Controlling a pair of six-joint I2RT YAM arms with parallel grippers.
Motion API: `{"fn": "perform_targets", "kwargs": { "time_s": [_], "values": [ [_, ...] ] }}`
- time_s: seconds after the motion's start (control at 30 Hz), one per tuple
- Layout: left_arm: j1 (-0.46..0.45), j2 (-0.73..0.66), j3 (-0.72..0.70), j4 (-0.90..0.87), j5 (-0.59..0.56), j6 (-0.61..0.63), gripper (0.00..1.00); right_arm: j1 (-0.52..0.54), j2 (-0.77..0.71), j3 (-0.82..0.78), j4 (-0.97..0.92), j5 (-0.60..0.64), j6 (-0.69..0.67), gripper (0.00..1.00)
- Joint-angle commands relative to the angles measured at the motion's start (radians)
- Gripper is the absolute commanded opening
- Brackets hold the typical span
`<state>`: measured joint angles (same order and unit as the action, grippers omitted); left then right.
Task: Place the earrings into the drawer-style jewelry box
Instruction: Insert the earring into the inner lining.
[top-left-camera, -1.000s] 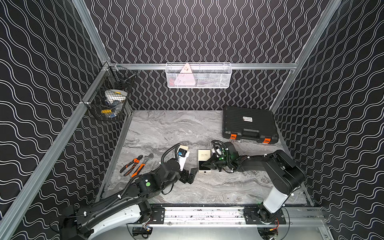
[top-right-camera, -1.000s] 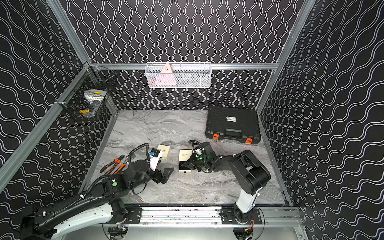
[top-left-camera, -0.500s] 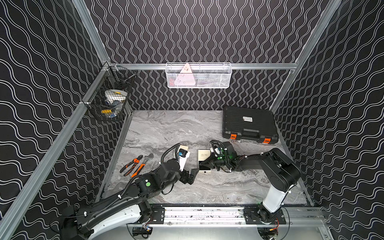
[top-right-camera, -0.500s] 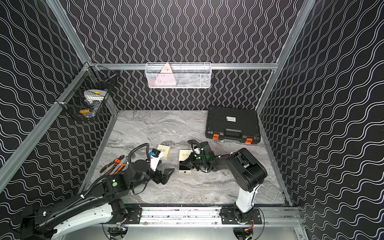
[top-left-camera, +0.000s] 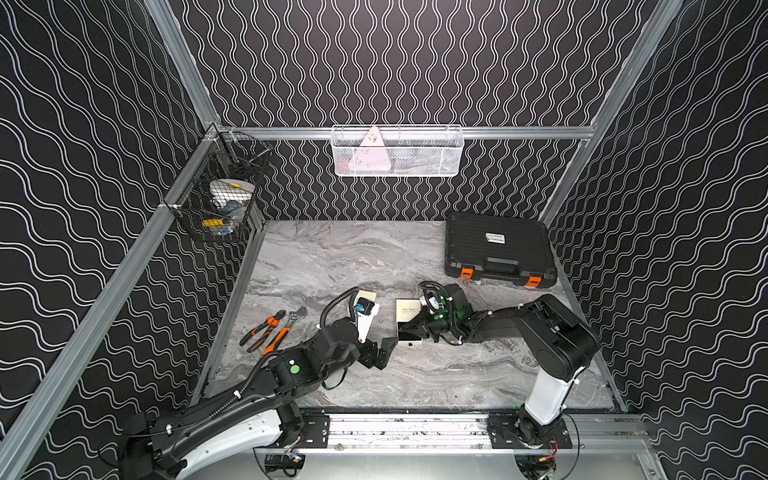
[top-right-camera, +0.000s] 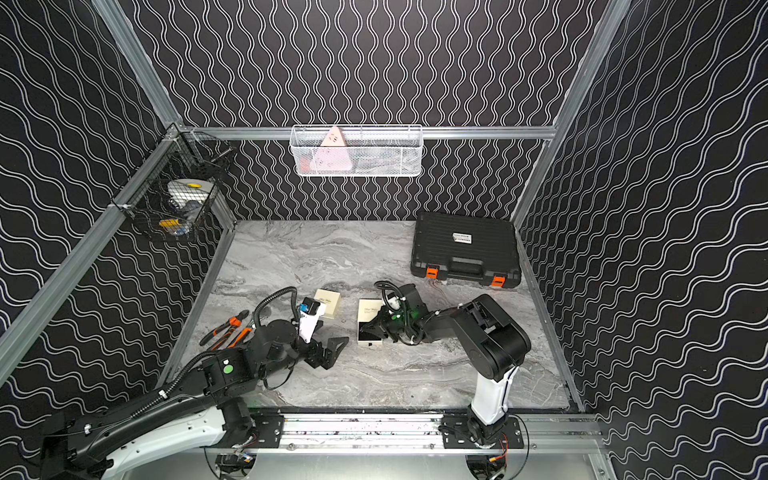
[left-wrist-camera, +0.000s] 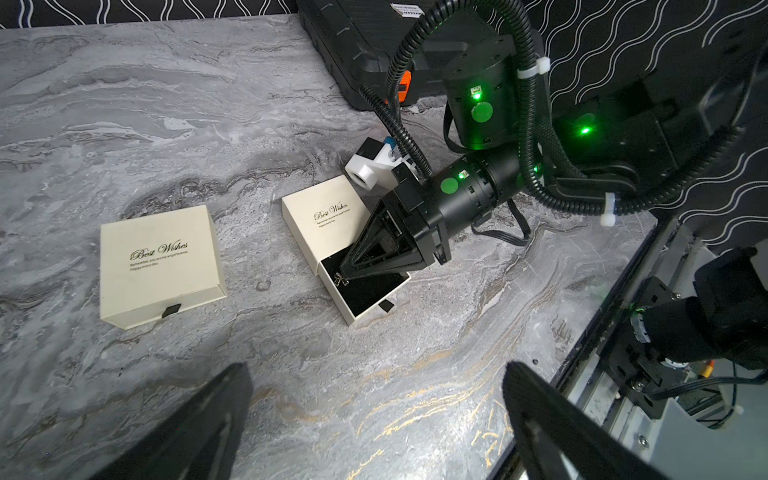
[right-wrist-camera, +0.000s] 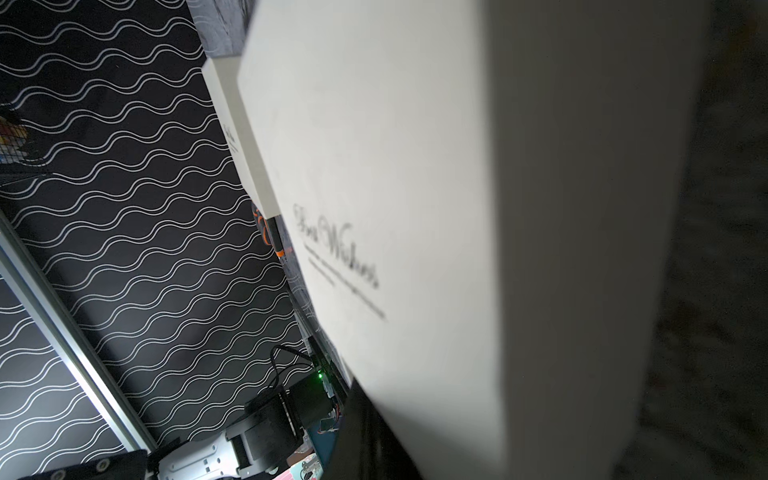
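Note:
A cream drawer-style jewelry box (left-wrist-camera: 328, 216) (top-left-camera: 407, 311) (top-right-camera: 370, 311) lies mid-table with its black-lined drawer (left-wrist-camera: 370, 291) (top-left-camera: 409, 343) pulled out. My right gripper (left-wrist-camera: 344, 272) (top-left-camera: 405, 329) (top-right-camera: 368, 329) is shut, lying low with its tips inside the drawer. The earrings (left-wrist-camera: 341, 281) show as a tiny gold speck right at those tips, over the black lining. My left gripper (left-wrist-camera: 374, 415) (top-left-camera: 380, 353) (top-right-camera: 328, 353) hovers open and empty near the drawer's front. In the right wrist view the box lid (right-wrist-camera: 415, 208) fills the picture.
A second, closed cream box (left-wrist-camera: 160, 266) (top-right-camera: 328, 301) sits to the left. Orange-handled pliers (top-left-camera: 266, 332) and a wrench (top-left-camera: 295, 318) lie near the left wall. A black tool case (top-left-camera: 498, 249) stands at the back right. Wire baskets (top-left-camera: 397, 151) (top-left-camera: 220, 199) hang on the walls.
My right gripper has barely moved at the open drawer, staying shut. The left arm has not moved.

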<state>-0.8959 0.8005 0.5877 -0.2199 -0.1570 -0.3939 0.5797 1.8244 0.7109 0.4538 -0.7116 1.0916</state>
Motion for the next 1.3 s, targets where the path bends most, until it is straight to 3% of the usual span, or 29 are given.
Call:
{"fn": "perform_targets", "kwargs": {
  "time_s": [0.0,0.57,1.27],
  "values": [
    [0.002,-0.003,-0.003,0.011,0.004,-0.015,0.99,0.0,0.006,0.005,0.016,0.018,-0.008,0.0],
    [0.002,-0.015,-0.006,0.016,0.007,-0.017,0.99,0.002,-0.035,0.075,-0.233,0.11,-0.148,0.0],
    [0.002,-0.012,-0.007,0.022,0.014,-0.018,0.99,0.014,-0.01,0.096,-0.13,0.031,-0.091,0.0]
  ]
}}
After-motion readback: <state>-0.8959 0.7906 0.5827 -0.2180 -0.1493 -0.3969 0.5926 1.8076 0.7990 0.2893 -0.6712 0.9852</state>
